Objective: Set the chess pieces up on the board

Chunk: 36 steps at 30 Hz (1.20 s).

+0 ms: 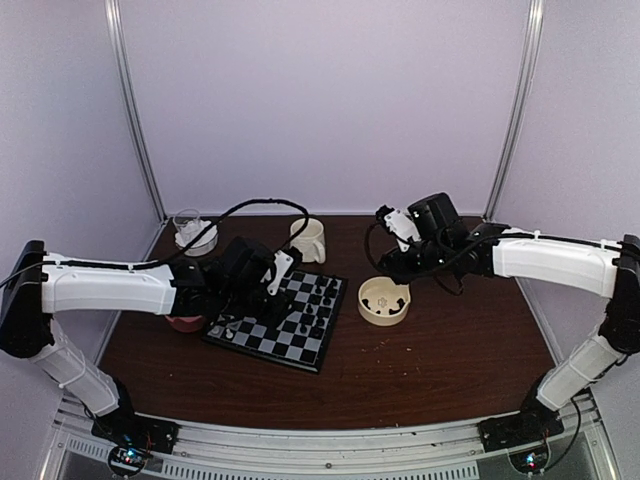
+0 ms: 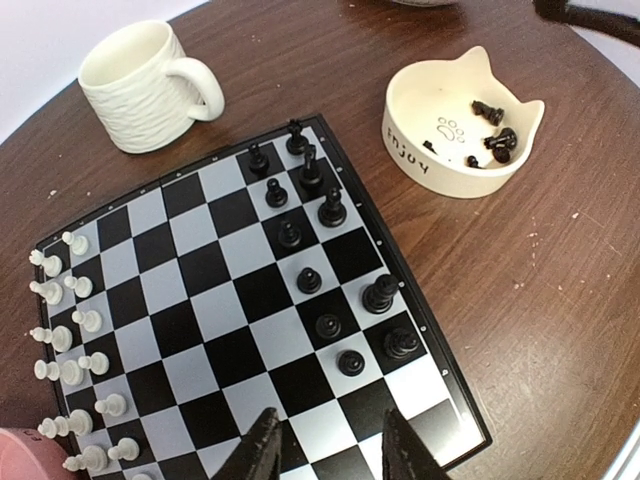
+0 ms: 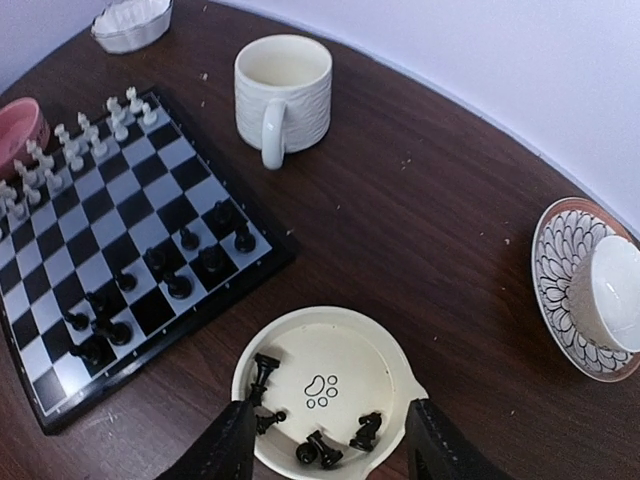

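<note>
Four or five loose black pieces (image 3: pixel 365 430) lie in the cat-eared bowl (image 3: pixel 345 340) at the bottom centre of the right wrist view, directly beneath the right gripper (image 3: pixel 330 405). Its fingers are spread wide, one over each side of the bowl, with nothing between them. Most of these pieces are bunched against the bowl's near wall. One outlying piece (image 3: pixel 260 372) sits at the left of the bowl floor, just beside the finger at frame left. It appears tipped over, its long axis running roughly up and down the frame, across the line joining the fingers; this is too small to confirm.

The chessboard (image 3: pixel 140 205) fills the left of that view, just beside the bowl. Eleven or so black pieces (image 2: pixel 332 208) stand with gaps in the two files nearest the bowl. The white pieces (image 2: pixel 85 320) line the opposite edge.

The left gripper (image 2: pixel 330 415) hovers over the board's near edge, fingers parted and empty, well apart from the bowl. Judgement: the right arm is nearer and better placed for the next pick.

Obstructions: the bowl wall crowds any finger descending on the outlying piece, and the bunched pieces lie very close together. A ribbed mug (image 3: pixel 283 95) stands beyond the board's corner and a saucer (image 3: pixel 555 250) lies at the right edge. Neither is between bowl and board.
</note>
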{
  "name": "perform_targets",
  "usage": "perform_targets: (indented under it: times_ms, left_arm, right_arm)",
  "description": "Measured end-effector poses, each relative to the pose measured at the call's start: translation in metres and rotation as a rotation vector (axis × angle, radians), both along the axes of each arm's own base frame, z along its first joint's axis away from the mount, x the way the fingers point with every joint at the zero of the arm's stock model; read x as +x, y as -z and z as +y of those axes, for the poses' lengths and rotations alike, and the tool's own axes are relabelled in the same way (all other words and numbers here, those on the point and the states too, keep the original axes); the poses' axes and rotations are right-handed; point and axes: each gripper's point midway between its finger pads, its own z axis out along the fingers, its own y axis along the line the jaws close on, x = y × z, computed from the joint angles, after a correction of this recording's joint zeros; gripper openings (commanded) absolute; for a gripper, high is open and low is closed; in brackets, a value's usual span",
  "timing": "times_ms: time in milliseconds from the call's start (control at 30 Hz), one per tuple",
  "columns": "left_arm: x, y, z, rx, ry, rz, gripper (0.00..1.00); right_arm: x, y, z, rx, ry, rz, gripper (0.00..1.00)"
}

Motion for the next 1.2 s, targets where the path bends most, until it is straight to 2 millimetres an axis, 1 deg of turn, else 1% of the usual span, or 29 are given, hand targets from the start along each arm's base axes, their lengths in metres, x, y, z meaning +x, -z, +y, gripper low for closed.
perform_targets:
  times_ms: [233,300,367,467,533,567,633,767,833,900,1100,1200]
  left_arm:
    - [-0.001,-0.003,0.004,-0.011,0.0,-0.019,0.38]
    - [-0.001,-0.005,0.004,-0.018,-0.001,-0.025,0.38]
    - [-0.002,-0.006,0.005,-0.02,-0.001,-0.026,0.38]
    - [-0.001,-0.006,0.004,-0.023,-0.001,-0.029,0.38]
    - [-0.001,-0.007,0.004,-0.025,-0.002,-0.03,0.38]
    - [-0.001,-0.007,0.004,-0.025,-0.002,-0.03,0.38]
    - [-0.001,-0.008,0.004,-0.026,-0.002,-0.033,0.38]
    - [0.001,-0.009,0.006,-0.02,-0.011,-0.044,0.38]
    - [0.001,-0.009,0.006,-0.018,-0.012,-0.046,0.38]
    - [0.001,-0.009,0.007,-0.017,-0.011,-0.047,0.38]
    - [0.001,-0.008,0.007,-0.014,-0.008,-0.048,0.38]
    - [0.001,-0.009,0.007,-0.014,-0.008,-0.049,0.38]
  right_arm:
    - [-0.002,0.065,0.009,-0.218,-0.163,0.122,0.52]
    - [-0.003,0.074,0.01,-0.249,-0.194,0.143,0.51]
    - [-0.001,0.078,0.011,-0.248,-0.221,0.169,0.51]
    - [0.011,0.079,0.012,-0.229,-0.222,0.194,0.48]
    - [0.02,0.083,0.016,-0.214,-0.219,0.212,0.46]
    - [0.024,0.089,0.016,-0.21,-0.214,0.228,0.46]
    - [0.025,0.104,0.018,-0.21,-0.212,0.27,0.43]
    - [0.021,0.137,0.019,-0.229,-0.198,0.365,0.43]
    - [0.018,0.146,0.018,-0.232,-0.194,0.396,0.42]
    - [0.016,0.149,0.018,-0.23,-0.192,0.411,0.42]
    - [0.016,0.144,0.025,-0.191,-0.202,0.424,0.42]
    - [0.015,0.143,0.028,-0.179,-0.211,0.429,0.44]
